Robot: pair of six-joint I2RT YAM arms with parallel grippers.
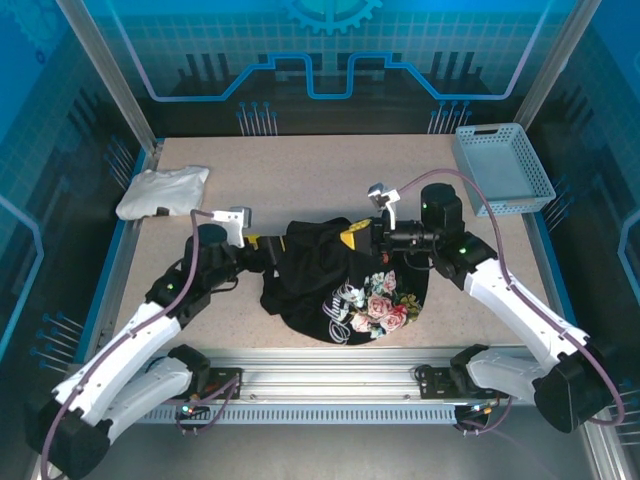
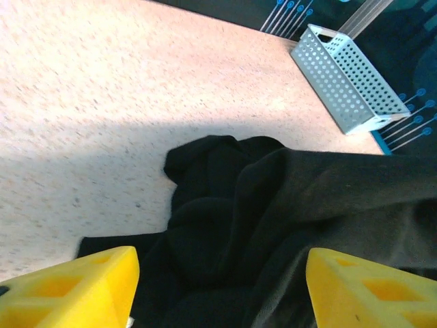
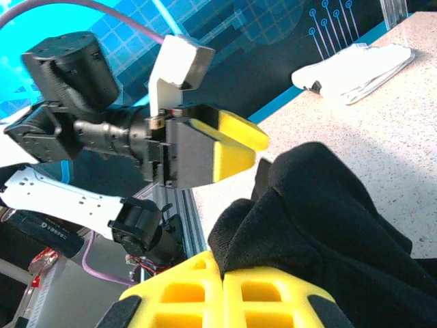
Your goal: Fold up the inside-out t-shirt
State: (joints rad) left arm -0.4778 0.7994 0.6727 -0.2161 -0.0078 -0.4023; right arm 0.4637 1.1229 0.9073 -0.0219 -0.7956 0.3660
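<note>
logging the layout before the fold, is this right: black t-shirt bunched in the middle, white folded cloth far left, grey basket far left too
Not quite. The grey basket sits at the far right, not the far left, as the top external view shows. The rest holds: the black t-shirt is bunched in the middle and the white folded cloth lies far left.

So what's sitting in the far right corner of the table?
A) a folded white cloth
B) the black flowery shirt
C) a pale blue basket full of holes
C: the perforated basket stands at the far right corner, while the white cloth lies at the far left and the black t-shirt is bunched in the middle.
</note>
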